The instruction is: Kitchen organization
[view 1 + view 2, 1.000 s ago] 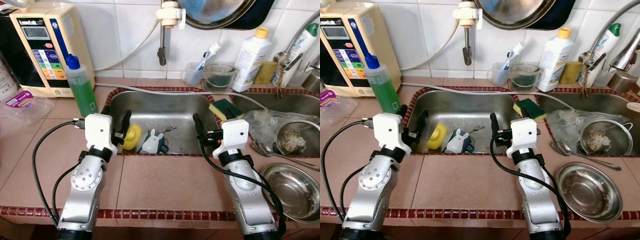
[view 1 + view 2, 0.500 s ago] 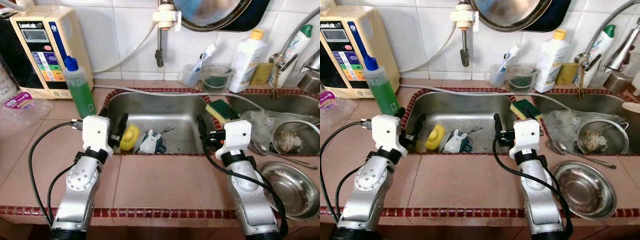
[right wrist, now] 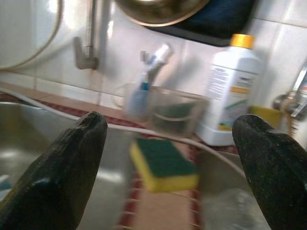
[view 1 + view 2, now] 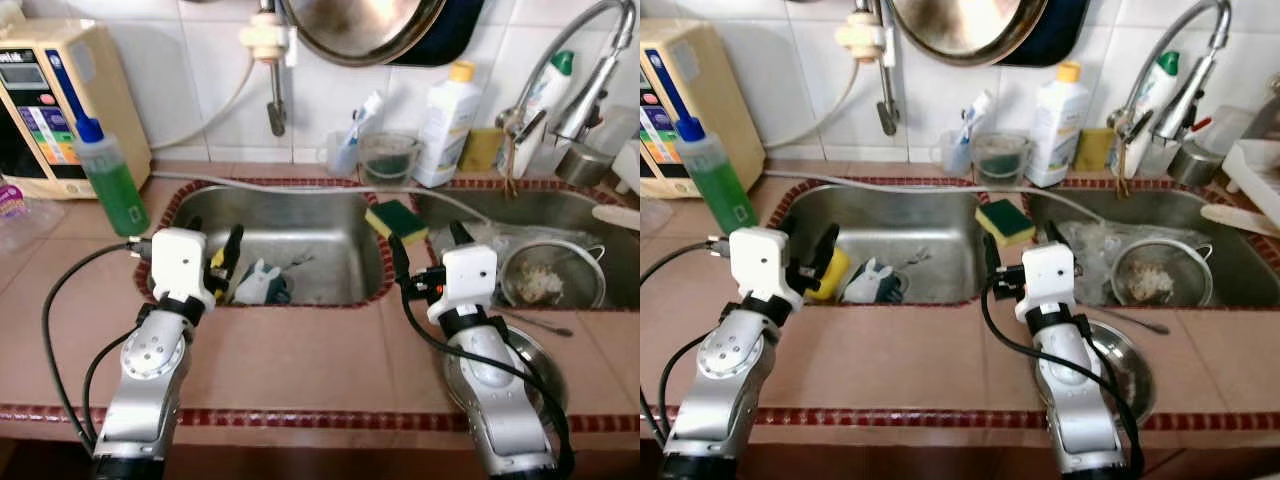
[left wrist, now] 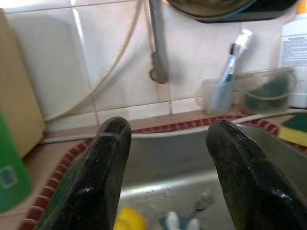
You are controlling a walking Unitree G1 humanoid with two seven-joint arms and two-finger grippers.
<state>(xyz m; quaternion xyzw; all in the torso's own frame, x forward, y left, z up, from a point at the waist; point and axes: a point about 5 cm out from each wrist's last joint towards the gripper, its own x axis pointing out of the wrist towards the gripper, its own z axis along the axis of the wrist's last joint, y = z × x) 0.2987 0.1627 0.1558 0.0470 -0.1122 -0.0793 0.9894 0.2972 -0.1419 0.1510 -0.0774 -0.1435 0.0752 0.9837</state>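
Both grippers are open and hold nothing: the left gripper [image 4: 212, 262] at the left sink's [image 4: 330, 215] front edge, the right gripper [image 4: 425, 258] in front of the sponge [image 4: 396, 220] on the divider.

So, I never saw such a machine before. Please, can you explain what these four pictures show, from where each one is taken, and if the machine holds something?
It is a humanoid robot standing at a kitchen counter. Two pictures come from a stereo camera on its head and look down on the same scene. The other two come from cameras on its wrists and look along the black fingers.

The left hand is at the near edge of the left sink, where a yellow item and a small white figure lie. The right hand is by the divider between the sinks, near a sponge. Both hands are open and hold nothing.

Also there: a green bottle, a white bottle, a strainer and a steel bowl.
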